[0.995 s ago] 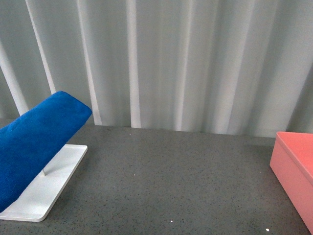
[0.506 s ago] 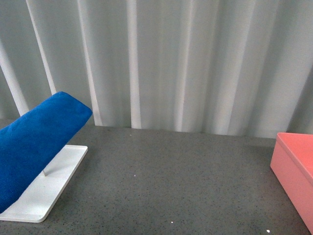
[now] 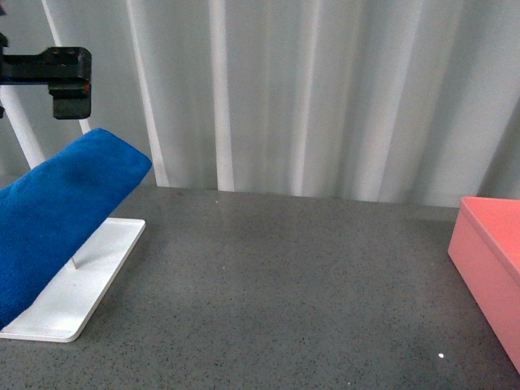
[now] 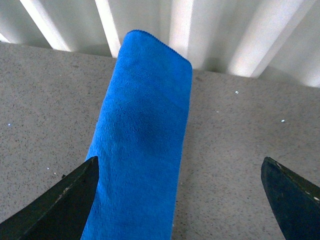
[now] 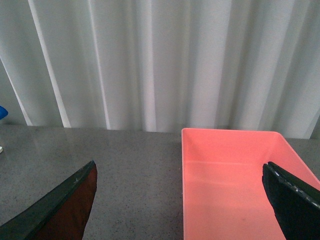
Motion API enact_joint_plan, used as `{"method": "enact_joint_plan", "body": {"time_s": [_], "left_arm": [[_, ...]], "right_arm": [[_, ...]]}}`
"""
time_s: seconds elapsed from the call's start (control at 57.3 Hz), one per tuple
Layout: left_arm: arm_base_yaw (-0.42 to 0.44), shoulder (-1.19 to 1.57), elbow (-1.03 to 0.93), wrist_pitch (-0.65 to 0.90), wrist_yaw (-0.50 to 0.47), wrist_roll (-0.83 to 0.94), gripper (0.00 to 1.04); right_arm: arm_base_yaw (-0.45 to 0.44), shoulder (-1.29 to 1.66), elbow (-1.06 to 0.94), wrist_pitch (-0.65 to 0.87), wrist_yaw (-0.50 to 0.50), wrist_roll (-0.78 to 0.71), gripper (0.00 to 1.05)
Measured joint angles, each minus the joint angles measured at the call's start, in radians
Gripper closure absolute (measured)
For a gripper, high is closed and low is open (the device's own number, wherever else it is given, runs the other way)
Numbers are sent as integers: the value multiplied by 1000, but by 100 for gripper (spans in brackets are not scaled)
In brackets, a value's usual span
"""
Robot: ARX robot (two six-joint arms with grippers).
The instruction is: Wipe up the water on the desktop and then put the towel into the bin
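**Left arm.** Left end effector (image 4: 180,161), jaws spread wide and holding nothing, hangs over the towel (image 4: 145,130). The towel runs beneath it, nearer one jaw than the other, and slopes above the tray (image 3: 81,305) on the desk (image 3: 284,276).

**Right arm.** Right end effector (image 5: 179,167), likewise wide and holding nothing. The bin (image 5: 235,185) lies ahead and below, toward one jaw, touching neither.
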Motion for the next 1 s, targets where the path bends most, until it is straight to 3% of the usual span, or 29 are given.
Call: {"method": "enact_joint_plan", "body": {"time_s": [0.227,0.489,0.995], "left_arm": [[30,208,254,-198,-57,129,7],[77,284,299,-292,-39,110,7],[68,344,204,-166,-41,85,7]], "right_arm": [[0,0,0,0,0,0,7],[0,0,0,0,0,0,7],[0,0,0,0,0,0,7]]}}
